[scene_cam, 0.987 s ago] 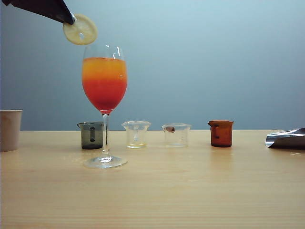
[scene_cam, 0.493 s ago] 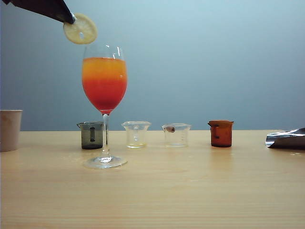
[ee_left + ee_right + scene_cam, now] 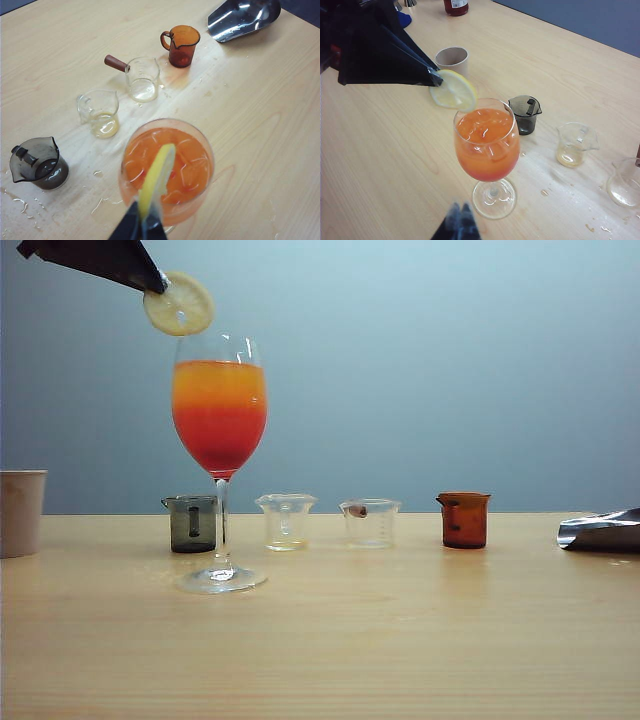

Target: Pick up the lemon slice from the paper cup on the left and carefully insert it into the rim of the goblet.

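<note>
Exterior view: since a second ago the lemon slice (image 3: 179,304) and the dark left gripper (image 3: 157,282) pinching it have shifted slightly rightward, the slice now hanging just above the goblet (image 3: 219,420) rim at about 11 o'clock from the bowl; everything on the table has stayed put. From the left: the paper cup (image 3: 21,512) stands at the table's left edge, well apart from the goblet; the dark grey beaker (image 3: 192,523) sits just behind the goblet's stem; then two clear beakers (image 3: 286,521) (image 3: 370,523), an amber beaker (image 3: 464,519), and a shiny metal scoop (image 3: 600,530) at the far right.

The left gripper's fingers are clamped on the slice's edge; in the left wrist view the slice (image 3: 156,181) is seen edge-on over the orange drink and ice. The right gripper (image 3: 459,224) hovers on the near side of the goblet's foot (image 3: 494,198), its tips together and touching nothing.

The table (image 3: 400,640) is pale wood, with spilled droplets (image 3: 100,205) around the beakers; behind it is a plain blue-grey wall (image 3: 450,360)
</note>
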Motion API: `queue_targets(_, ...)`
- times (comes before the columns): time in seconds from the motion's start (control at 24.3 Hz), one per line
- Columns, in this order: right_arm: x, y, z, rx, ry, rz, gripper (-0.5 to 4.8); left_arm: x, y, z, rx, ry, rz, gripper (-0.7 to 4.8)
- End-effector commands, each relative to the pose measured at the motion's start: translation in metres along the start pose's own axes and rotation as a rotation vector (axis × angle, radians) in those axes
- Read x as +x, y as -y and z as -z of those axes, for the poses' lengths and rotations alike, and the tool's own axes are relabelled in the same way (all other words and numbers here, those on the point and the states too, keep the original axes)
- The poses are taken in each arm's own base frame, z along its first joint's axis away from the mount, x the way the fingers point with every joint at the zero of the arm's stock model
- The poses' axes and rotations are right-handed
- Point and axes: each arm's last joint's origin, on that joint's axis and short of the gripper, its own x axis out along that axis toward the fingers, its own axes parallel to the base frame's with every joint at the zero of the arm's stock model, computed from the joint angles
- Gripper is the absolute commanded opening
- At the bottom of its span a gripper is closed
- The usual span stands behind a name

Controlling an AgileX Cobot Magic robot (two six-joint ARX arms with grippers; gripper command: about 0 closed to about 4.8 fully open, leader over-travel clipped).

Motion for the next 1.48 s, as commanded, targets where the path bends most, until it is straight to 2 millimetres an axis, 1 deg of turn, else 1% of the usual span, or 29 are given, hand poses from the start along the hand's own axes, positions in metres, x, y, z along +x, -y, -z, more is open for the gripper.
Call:
queue_targets(0.04,-0.0019,-0.0005,-0.0045,-0.004,0.028,0.000,-0.05,-0.0015,0.0007,-0.0022,0.007,0.011,0.002,-0.06)
queue_targets(0.58,-0.0015,-0.0004,-0.0038,-0.004,0.026,0.000,-0.05,-0.0020,0.0015,-0.0003,-0.003,-0.007,0.004,-0.06)
queue_targets(0.82,-0.0013,-0.0004,-0.0037,-0.004,0.025,0.000,-0.05,-0.0017,0.0019,0.0049,-0.016,-0.065,-0.016,-0.06)
queue_targets(1.03,-0.0005,-0.0003,-0.0035,-0.004,0.023,0.000,-0.05,-0.0012,0.0015,0.0044,-0.014,-0.060,-0.015,-0.06)
queue_targets(1.48,-0.0003,-0.0003,-0.0036,-0.004,0.024,0.000,-0.05,0.0073,-0.0015,0.0061,-0.025,-0.067,0.022,-0.06)
